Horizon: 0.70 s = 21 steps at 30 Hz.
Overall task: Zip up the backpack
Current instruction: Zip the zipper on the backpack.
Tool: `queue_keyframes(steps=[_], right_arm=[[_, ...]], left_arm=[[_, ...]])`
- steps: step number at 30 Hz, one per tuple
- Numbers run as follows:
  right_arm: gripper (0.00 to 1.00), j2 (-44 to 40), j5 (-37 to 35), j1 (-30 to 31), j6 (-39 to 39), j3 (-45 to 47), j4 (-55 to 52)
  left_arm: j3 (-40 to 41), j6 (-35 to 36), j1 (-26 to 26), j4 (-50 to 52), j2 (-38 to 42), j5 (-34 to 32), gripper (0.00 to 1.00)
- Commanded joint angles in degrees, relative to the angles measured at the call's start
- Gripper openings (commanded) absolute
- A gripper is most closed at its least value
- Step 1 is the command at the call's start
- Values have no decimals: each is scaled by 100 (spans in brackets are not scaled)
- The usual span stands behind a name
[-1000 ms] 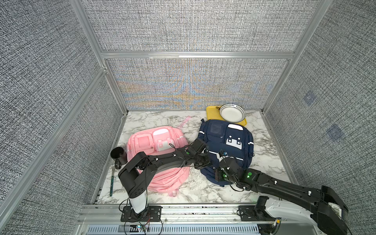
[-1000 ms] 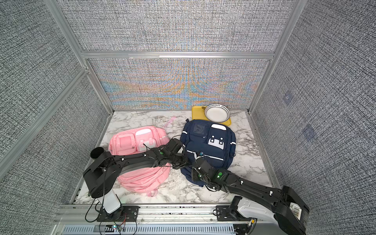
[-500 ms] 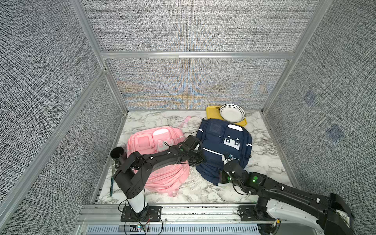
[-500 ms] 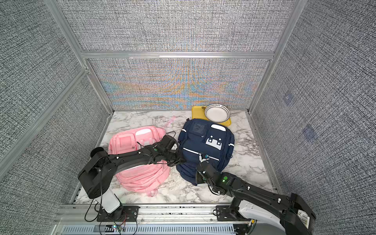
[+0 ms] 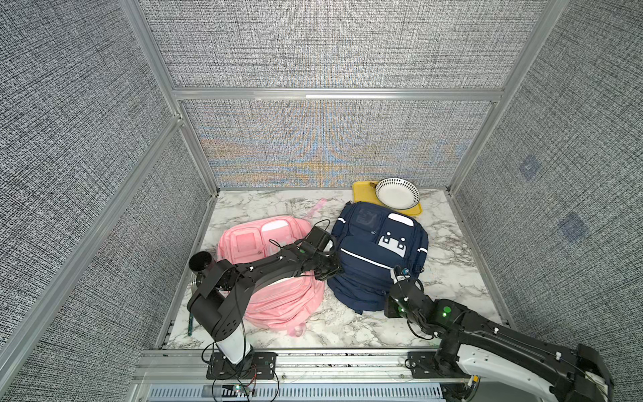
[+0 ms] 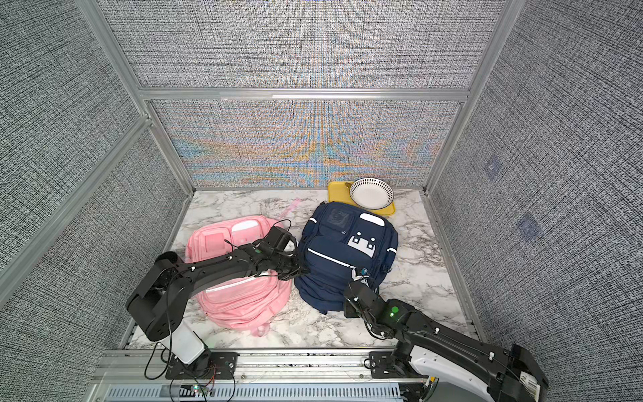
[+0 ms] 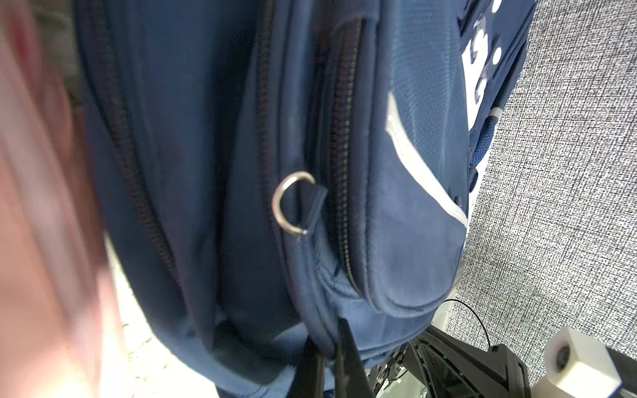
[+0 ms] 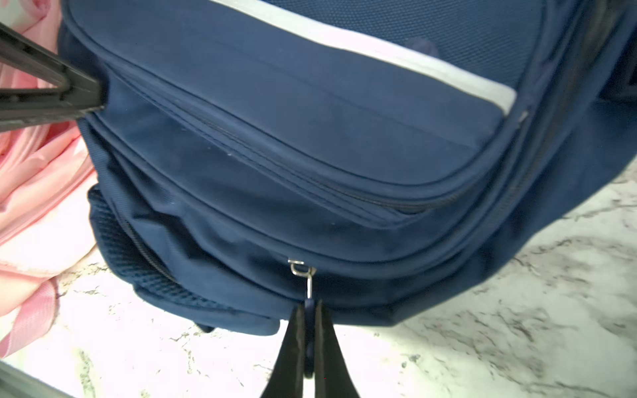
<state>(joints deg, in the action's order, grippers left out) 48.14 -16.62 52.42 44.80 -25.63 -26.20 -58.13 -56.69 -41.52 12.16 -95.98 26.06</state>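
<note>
Grey woven panels in a metal frame wall in a white marble table (image 5: 452,250). Two backpacks lie flat on it side by side, seen in both top views. The navy backpack (image 5: 375,264) lies on the right arm's side, front pockets facing up, its far end touching a yellow tray (image 5: 362,189) that holds a white bowl (image 5: 397,193) with a dotted rim. A pink backpack (image 5: 278,302) lies just beside it, on the left arm's side.

The left arm reaches low across the pink backpack. The left hand (image 7: 329,344) is pinched together on a fold of fabric at the navy backpack's side seam, close to a small metal ring (image 7: 293,203).

The right hand (image 8: 309,306) sits at the navy backpack's near edge, low over the table. Its fingers are pressed together on the dark tab of the zipper pull (image 8: 309,287), whose metal slider sits on the lowest zipper line, about midway along that near edge.
</note>
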Motion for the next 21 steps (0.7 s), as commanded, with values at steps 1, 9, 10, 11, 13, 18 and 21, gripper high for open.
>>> queue_keyframes(steps=[1,9,10,11,13,18,21], right_arm=[[0,152,-183,-21,-59,-15,136],[0,1114,230,22,-540,-329,1076],[0,1166,222,24,-589,-374,1162],[0,1201,214,31,-637,-422,1216],[0,1240,195,27,-708,-515,1273],[0,1125,211,57,-758,-610,1313],[0,1075,221,75,-768,-593,1326]], left_arm=[[-43,182,49,17,-6,-274,0],[72,88,-21,-66,167,-290,27],[74,88,-53,-31,201,-313,29],[81,83,-79,14,223,-344,30],[91,49,-149,64,258,-392,32],[2,-105,-425,89,292,-438,37],[-143,-217,-648,120,240,-479,39]])
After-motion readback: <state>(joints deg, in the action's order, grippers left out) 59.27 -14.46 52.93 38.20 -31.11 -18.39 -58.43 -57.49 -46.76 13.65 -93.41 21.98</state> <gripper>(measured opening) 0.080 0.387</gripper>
